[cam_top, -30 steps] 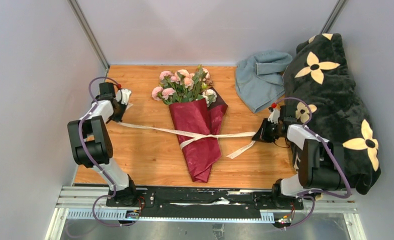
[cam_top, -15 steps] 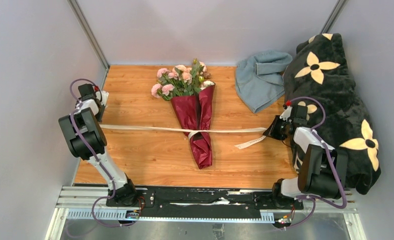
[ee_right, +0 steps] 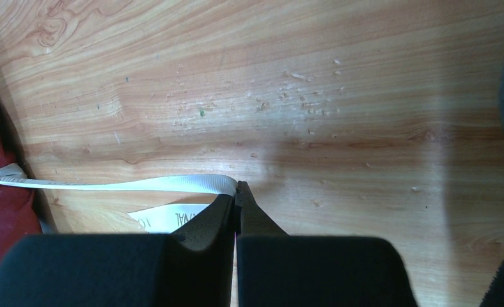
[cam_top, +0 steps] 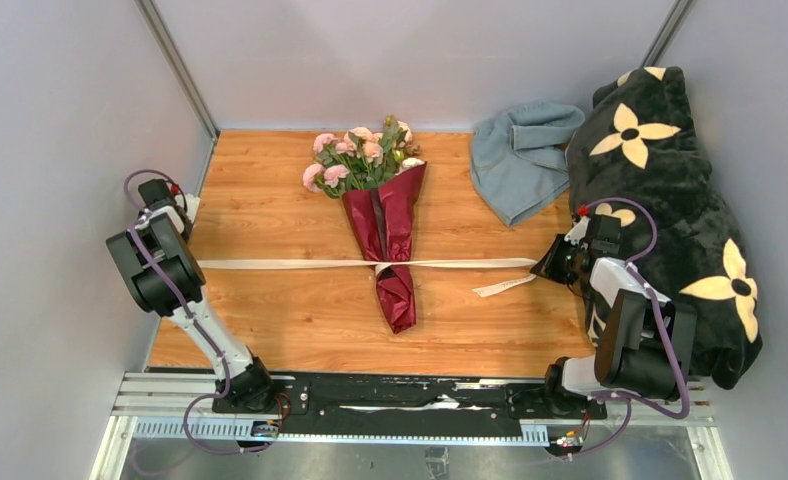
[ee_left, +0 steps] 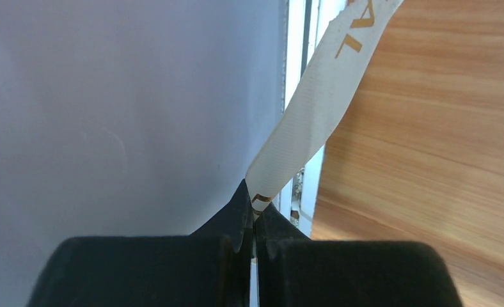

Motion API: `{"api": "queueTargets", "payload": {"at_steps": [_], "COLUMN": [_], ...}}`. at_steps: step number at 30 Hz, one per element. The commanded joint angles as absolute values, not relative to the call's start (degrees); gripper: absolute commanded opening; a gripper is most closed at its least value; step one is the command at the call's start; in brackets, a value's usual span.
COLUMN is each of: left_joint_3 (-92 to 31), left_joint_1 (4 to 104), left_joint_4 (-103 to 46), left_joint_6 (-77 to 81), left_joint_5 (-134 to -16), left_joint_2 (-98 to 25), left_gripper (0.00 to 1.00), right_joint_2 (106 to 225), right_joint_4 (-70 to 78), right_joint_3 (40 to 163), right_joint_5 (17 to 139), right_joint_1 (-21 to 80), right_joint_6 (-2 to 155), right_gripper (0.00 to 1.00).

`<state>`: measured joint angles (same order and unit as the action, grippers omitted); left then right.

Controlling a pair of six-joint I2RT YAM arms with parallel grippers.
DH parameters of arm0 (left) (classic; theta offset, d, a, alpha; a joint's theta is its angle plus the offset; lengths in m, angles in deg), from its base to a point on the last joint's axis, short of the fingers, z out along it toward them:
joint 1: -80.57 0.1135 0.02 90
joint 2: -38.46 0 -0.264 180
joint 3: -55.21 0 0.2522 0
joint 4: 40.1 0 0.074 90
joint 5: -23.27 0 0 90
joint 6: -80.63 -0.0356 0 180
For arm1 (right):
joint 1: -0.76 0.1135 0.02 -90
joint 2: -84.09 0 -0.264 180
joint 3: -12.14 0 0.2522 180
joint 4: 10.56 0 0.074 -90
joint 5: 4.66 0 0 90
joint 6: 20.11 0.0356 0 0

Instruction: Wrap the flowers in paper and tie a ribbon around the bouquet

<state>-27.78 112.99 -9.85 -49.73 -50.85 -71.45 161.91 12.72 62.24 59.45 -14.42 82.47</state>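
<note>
The bouquet lies mid-table, pink flowers (cam_top: 360, 158) at the far end, the dark red paper (cam_top: 387, 235) cinched to a narrow waist. The cream ribbon (cam_top: 280, 265) is knotted at that waist (cam_top: 383, 268) and stretches taut to both sides. My left gripper (cam_top: 177, 262) is at the table's left edge, hidden behind its arm in the top view. In the left wrist view it (ee_left: 254, 208) is shut on the ribbon (ee_left: 313, 109). My right gripper (cam_top: 544, 265) is shut on the ribbon (ee_right: 141, 185) at the right, a loose printed tail (cam_top: 503, 287) lying below it.
A grey-blue cloth (cam_top: 518, 160) lies at the back right. A black plush blanket with cream flowers (cam_top: 670, 200) fills the right side, right behind my right arm. The grey side wall (ee_left: 128, 115) is close to my left gripper.
Both grippers have pulled outward, left toward the wall and right toward the blanket. The ribbon has gone straight and taut, and the paper has been squeezed much narrower at the knot.
</note>
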Motion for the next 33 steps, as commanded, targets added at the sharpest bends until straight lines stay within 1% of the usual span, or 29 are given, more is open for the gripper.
{"api": "queueTargets", "payload": {"at_steps": [1, 17, 21, 23, 26, 29, 33], "left_joint_3": [-31.16, -33.69, -33.76, -33.24, -30.03, -26.94, -26.53], "left_joint_1": [117.04, 121.20, 121.15, 120.61, 118.08, 113.79, 106.83], "left_joint_4": [-15.64, -14.97, -11.53, -8.82, -6.80, -3.41, 3.34], "left_joint_6": [-52.26, -52.97, -51.18, -49.97, -49.37, -49.01, -47.48], "left_joint_5": [-45.91, -47.19, -50.57, -54.28, -56.90, -59.86, -63.43], "left_joint_2": [-73.33, -75.48, -74.83, -73.62, -70.08, -65.29, -58.68], "left_gripper": [0.00, 0.00, 0.00, 0.00, 0.00, 0.00, 0.00], "right_joint_2": [161.84, 162.43, 162.14, 162.09, 161.38, 159.54, 157.75], "right_joint_4": [10.67, 9.62, 9.28, 10.22, 13.12, 14.02, 14.76], "right_joint_3": [61.52, 60.89, 60.84, 61.72, 64.54, 67.76, 73.38], "right_joint_5": [66.03, 66.37, 64.49, 65.02, 67.65, 68.52, 67.61], "right_joint_1": [-17.77, -19.44, -18.04, -14.49, -6.09, 1.49, 11.17], "right_joint_6": [81.92, 81.89, 82.19, 81.42, 78.83, 78.02, 76.51], "right_gripper": [0.00, 0.00, 0.00, 0.00, 0.00, 0.00, 0.00]}}
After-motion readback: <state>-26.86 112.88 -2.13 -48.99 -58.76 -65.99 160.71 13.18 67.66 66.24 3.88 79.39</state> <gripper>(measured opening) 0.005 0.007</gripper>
